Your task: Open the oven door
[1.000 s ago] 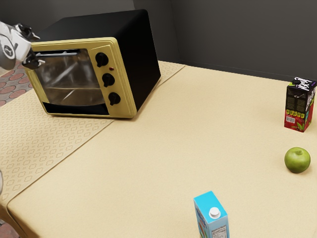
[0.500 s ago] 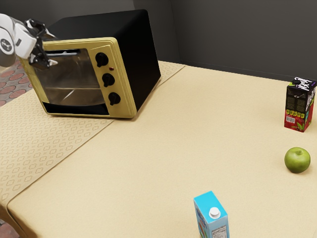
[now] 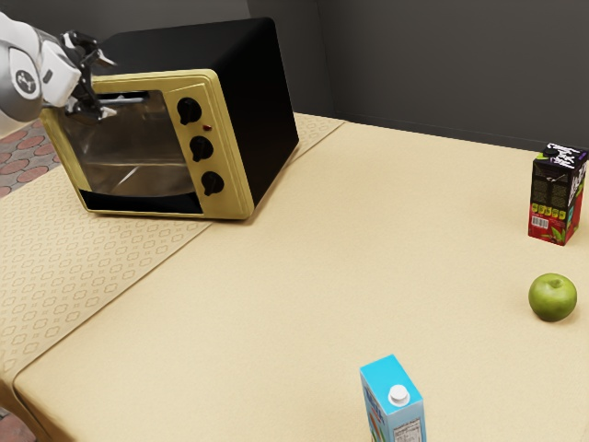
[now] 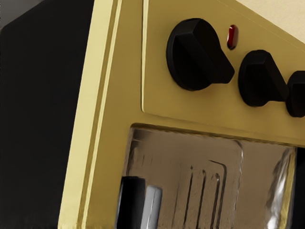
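A boxy black oven with a gold metal front [image 3: 244,74] is being supported by a cream cloth-covered table [image 3: 322,276] at the exterior view's upper left. Its dark glass oven door [image 3: 138,161] is being shown shut, facing the near side of that view and slightly toward its left, the door's long axis being laid sideways. Along the door's top edge a slim silver bar handle [image 3: 132,98] is being carried, its long axis being set nearly level across the exterior view. Beside the door, three black round knobs [image 3: 201,147] are being borne in a column by the front. The black two-finger gripper [image 3: 107,87] is being held before the door's upper corner, near the handle's end farther from the knobs. Its jaws are being held spread, with nothing being pinched; whether the handle is being touched cannot be told.
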Available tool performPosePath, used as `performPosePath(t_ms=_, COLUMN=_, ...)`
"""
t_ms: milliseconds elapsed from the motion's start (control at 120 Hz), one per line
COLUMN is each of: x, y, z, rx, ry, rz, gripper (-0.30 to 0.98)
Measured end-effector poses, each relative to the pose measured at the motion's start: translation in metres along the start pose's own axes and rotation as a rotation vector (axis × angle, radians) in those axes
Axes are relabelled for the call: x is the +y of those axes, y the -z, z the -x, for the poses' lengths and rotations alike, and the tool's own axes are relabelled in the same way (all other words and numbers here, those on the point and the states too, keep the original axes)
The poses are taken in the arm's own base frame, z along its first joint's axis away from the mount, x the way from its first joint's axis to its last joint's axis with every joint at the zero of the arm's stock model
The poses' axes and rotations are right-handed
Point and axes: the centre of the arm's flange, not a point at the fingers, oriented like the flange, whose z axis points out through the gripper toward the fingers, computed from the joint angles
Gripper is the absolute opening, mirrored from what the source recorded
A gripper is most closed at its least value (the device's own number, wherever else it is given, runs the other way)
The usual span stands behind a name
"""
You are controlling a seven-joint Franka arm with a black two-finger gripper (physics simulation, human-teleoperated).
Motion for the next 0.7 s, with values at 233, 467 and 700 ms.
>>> performPosePath(t_ms=233, x=0.018, y=0.097, z=-0.014, rx=0.018, ry=-0.002, rz=0.012, gripper=0.69)
performPosePath(t_ms=467, x=0.018, y=0.030, z=0.003, rx=0.018, ry=0.000, rz=0.114, gripper=0.69)
performPosePath(t_ms=700, x=0.008, y=-0.018, z=0.000, rx=0.029, ry=-0.019, rz=0.123, gripper=0.69)
